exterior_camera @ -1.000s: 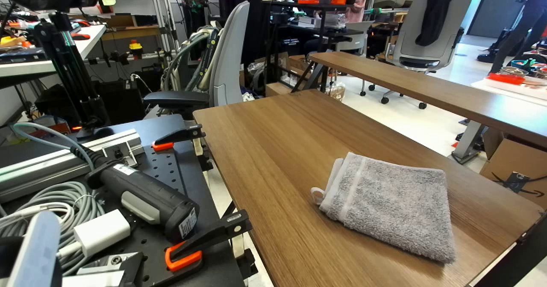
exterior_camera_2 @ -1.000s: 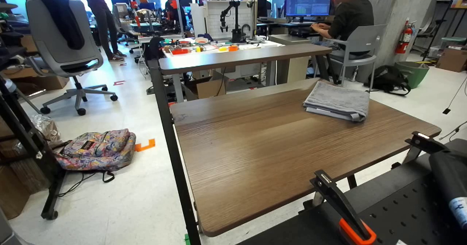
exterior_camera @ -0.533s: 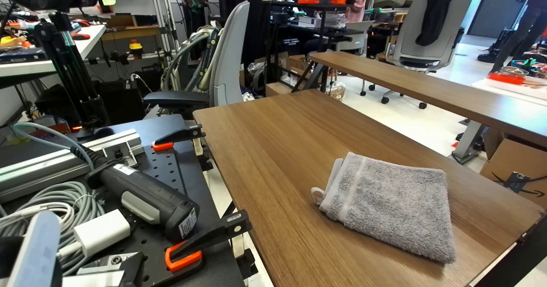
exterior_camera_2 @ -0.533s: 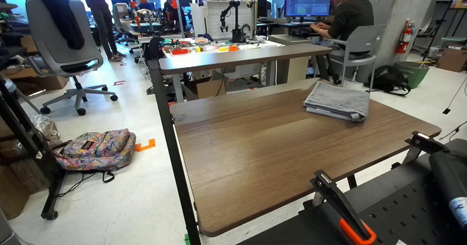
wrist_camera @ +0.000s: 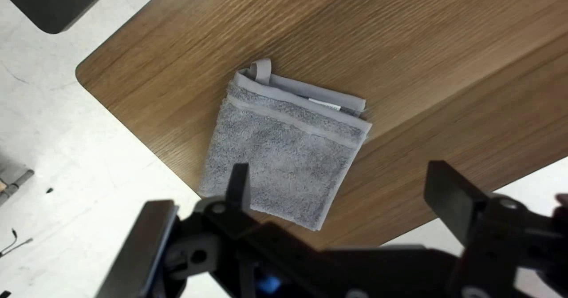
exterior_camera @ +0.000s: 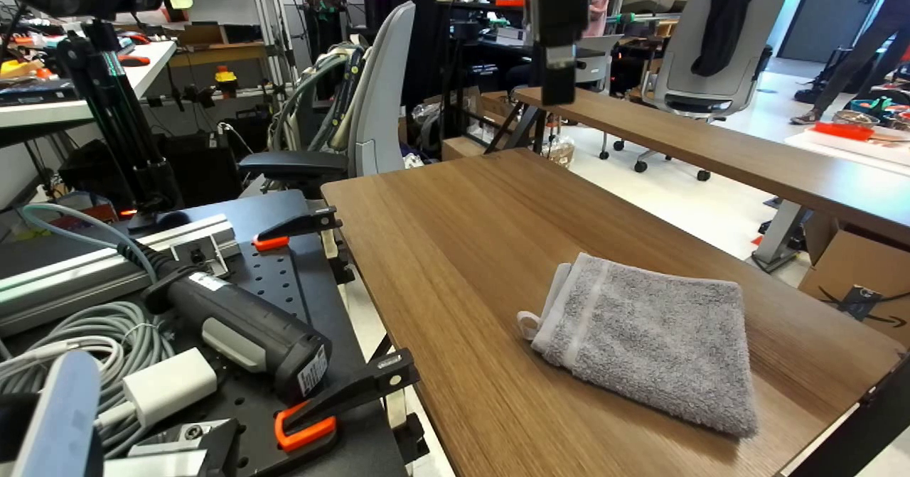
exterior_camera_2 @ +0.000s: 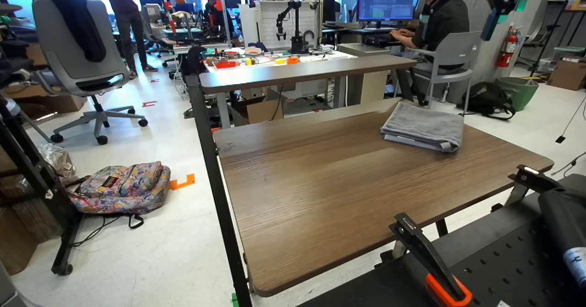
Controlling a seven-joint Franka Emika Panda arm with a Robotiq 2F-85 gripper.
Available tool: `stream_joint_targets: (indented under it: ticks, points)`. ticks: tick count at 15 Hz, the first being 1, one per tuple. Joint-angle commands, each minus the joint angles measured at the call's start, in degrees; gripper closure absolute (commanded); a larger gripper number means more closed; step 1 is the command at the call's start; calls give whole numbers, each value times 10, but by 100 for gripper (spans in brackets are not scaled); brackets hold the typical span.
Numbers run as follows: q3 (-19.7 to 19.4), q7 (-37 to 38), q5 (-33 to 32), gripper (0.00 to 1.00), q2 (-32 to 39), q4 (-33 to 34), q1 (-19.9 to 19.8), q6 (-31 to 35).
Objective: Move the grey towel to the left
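Note:
The grey towel (exterior_camera: 654,342) lies folded and flat on the brown wooden table (exterior_camera: 455,264). In an exterior view the towel (exterior_camera_2: 423,126) is near the table's far right part. In the wrist view the towel (wrist_camera: 288,147) shows its hem, hanging loop and white label, with its lower left partly hidden behind a finger. My gripper (wrist_camera: 339,171) is open and empty, its fingers wide apart, above the towel and the bare wood beside it. The gripper also shows high above the table at the top of an exterior view (exterior_camera: 558,72), and at the top right of another (exterior_camera_2: 458,16).
A black perforated cart (exterior_camera: 277,285) adjoins the table, carrying a black handheld tool (exterior_camera: 242,320), coiled cables (exterior_camera: 135,328) and clamps (exterior_camera: 355,388) with orange parts. A raised wooden shelf (exterior_camera_2: 311,71) runs behind the table. A black post (exterior_camera_2: 213,174) stands at its edge.
My gripper and arm have come into view at the top of both exterior views, where they were not seen before. The towel has not moved. A standing person in the background shifted slightly.

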Motion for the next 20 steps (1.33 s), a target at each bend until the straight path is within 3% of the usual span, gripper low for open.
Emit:
stream_joint_targets:
  ticks: [1,9,20]
  points:
    - [-42,50,-24,0,118,106,16,4]
    - [-129,49,16,0,276,229,34,26]
    - [-143,38,96,0,386,249,49,53]
